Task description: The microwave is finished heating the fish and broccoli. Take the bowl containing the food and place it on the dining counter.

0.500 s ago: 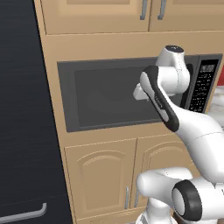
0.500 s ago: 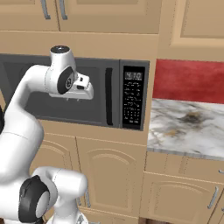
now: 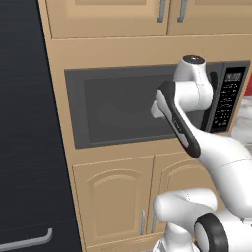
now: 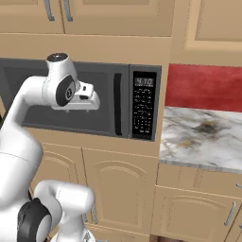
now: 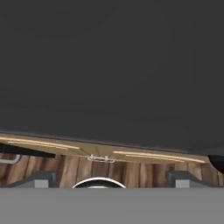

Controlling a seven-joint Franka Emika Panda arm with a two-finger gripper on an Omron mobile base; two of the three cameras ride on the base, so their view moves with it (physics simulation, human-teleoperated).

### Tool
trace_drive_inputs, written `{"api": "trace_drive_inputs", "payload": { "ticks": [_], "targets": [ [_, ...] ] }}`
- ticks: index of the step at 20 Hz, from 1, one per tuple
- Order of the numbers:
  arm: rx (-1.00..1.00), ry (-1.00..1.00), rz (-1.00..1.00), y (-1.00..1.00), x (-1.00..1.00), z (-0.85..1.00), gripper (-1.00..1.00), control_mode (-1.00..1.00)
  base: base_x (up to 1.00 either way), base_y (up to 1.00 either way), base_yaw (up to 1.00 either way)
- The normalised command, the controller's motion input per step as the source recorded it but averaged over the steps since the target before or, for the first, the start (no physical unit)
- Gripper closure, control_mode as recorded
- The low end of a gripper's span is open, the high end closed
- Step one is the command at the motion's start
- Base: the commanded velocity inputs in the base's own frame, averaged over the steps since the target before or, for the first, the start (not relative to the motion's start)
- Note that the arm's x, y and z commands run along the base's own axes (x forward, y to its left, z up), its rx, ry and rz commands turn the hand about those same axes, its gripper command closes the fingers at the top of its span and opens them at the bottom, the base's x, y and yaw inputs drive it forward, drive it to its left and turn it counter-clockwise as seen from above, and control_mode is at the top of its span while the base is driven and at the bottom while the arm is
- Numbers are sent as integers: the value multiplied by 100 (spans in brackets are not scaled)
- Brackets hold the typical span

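The microwave (image 3: 118, 110) (image 4: 38, 101) is built into the tan cabinets, and its tinted door is closed. Its vertical black handle (image 4: 117, 105) stands to the left of the keypad (image 4: 143, 106). My gripper (image 4: 90, 101) (image 5: 113, 179) hovers close to the door, left of the handle, pointing down. In the hand view the dark door (image 5: 109, 65) looms close, and the fingertips (image 5: 41, 178) stand far apart with nothing between them. The bowl, the fish and the broccoli are hidden. The dining counter is out of view.
A marble-topped counter (image 4: 203, 137) with a red backsplash (image 4: 205, 87) lies right of the microwave. Tan cabinet doors (image 3: 115, 202) sit below and above it. A tall black appliance front (image 3: 24, 123) with a grey handle (image 3: 29, 241) stands at the left.
My hand has sunk slightly in front of the microwave door. The door stays closed.
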Motion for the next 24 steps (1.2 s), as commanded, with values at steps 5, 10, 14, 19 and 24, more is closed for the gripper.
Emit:
{"api": "trace_drive_inputs", "payload": {
  "ticks": [5,10,14,19,24],
  "targets": [
    [0,-11,0,-7,-37,0,-100,-100,0,0,0],
    [0,0,0,-1,0,0,-100,-100,0,0,0],
    [0,0,0,0,-3,0,-100,-100,0,0,0],
    [0,0,0,-5,-5,0,-100,100,-19,-17,0],
    [0,0,0,0,0,0,-100,100,-30,-26,0]
  ]
}}
